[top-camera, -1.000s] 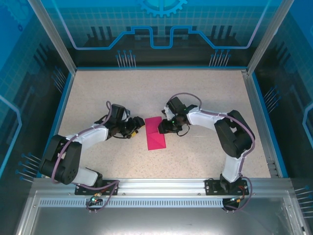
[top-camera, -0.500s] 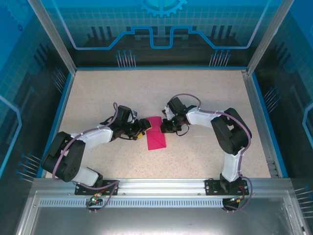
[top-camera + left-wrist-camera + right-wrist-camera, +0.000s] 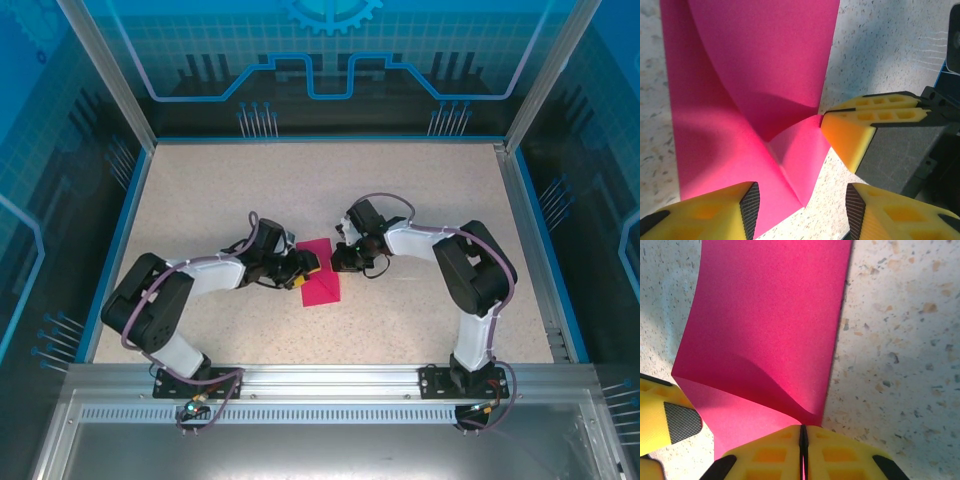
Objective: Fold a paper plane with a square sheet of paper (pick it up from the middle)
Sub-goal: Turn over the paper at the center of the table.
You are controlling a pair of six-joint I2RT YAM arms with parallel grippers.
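Note:
The square sheet of paper, magenta-pink, lies mid-table as a narrow folded rectangle; a paper plane is out of view. My right gripper is at the sheet's right edge, and in the right wrist view it is shut on the upper layer of the paper, which bows up from the jaws. My left gripper is at the left edge. In the left wrist view it stands open around a raised, curled corner of the paper. The right gripper's yellow fingers touch the paper's edge, away from that corner.
The speckled table is ringed by a blue rim and clear enclosure walls. Both arms reach inward, with their fingers close together around the paper's middle. A left finger shows in the right wrist view.
My left gripper has moved right to the middle of the paper's left side, its jaws narrowing. The right gripper has shut on the paper's edge and barely shifted.

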